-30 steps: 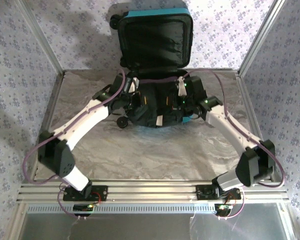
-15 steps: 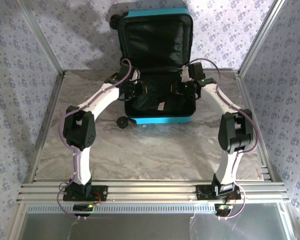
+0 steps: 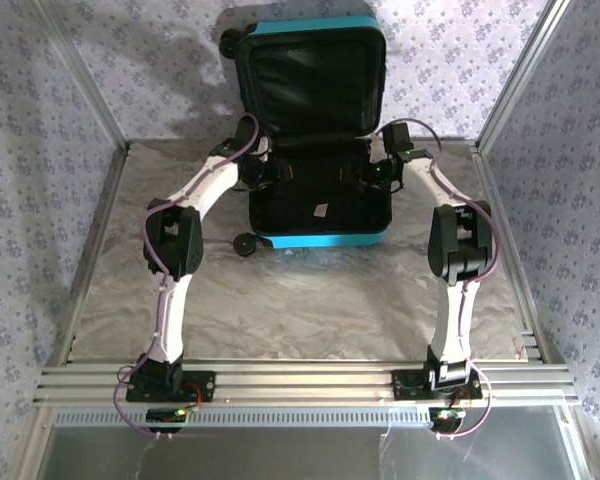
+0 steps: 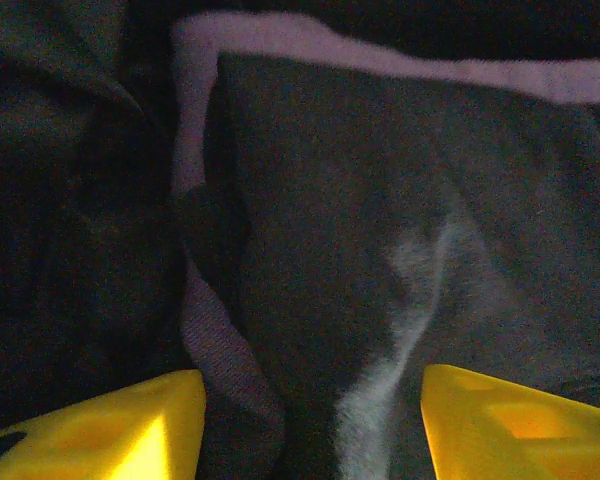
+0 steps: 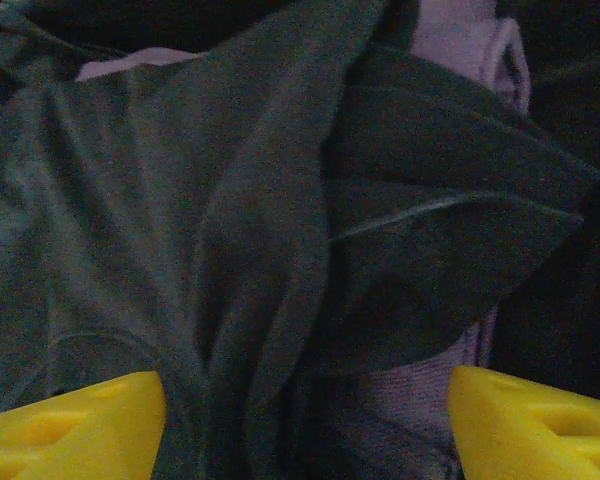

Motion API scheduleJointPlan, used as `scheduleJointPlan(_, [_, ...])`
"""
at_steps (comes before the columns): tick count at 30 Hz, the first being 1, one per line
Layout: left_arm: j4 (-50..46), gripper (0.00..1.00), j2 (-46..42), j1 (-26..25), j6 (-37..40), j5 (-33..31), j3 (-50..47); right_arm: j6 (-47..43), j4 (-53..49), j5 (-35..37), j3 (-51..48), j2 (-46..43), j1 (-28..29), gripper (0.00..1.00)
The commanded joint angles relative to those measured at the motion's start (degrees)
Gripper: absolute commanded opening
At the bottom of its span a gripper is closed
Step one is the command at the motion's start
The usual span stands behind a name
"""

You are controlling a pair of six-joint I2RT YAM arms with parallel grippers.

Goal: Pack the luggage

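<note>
**Open luggage on the table, both hands spread over dark cloth at its hinge end**

The luggage (image 3: 325, 240) lies open at the far middle of the table (image 3: 280, 310). Its turquoise base is flat and its lid (image 3: 310, 80) stands upright against the rear wall, black lining facing forward. A black wheel (image 3: 245, 244) projects at the base's near left corner.

In the overhead view both arms reach into the rear of the base, one from each side. There the hands merge with the black lining and dark contents, so their outlines are hard to separate. A small white tag (image 3: 320, 210) is the only clear mark on the contents.

In the wrist views only the yellow fingertips show, cut off by the lower frame edge, and the light is dim.

The left hand (image 4: 310, 430) is spread open, with its fingertips (image 4: 110, 425) at opposite lower corners. A dark garment (image 4: 380, 200) with a pale seam lies beneath the gap, not pinched. A pale lilac band (image 4: 380, 65) crosses above it.

The right hand (image 5: 300, 425) is also spread wide and grips nothing. Its fingertips (image 5: 535, 420) flank folded dark green cloth (image 5: 180, 200), with pale lilac fabric (image 5: 450, 40) showing behind the folds. Whether the fingertips touch the cloth cannot be told.
</note>
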Motion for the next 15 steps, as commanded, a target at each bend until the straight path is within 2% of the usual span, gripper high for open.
scheduleJointPlan(1, [-4.8,0.6,-5.2,0.5,1.8,-1.6,3.9,-1.8,-0.6,0.1,-1.5,-6.7,-1.0,0.76])
scheduleJointPlan(8, [-5.6,0.6,-6.6,-1.7,3.2,-0.9,5.3,-0.3,2.0,-2.4,-4.6,-11.5,-0.1,0.74])
scheduleJointPlan(15, [-3.7,0.59,-2.6,-4.3,3.4,0.9,7.2,3.2,6.1,-6.7,-5.0,-9.4,2.8,0.71])
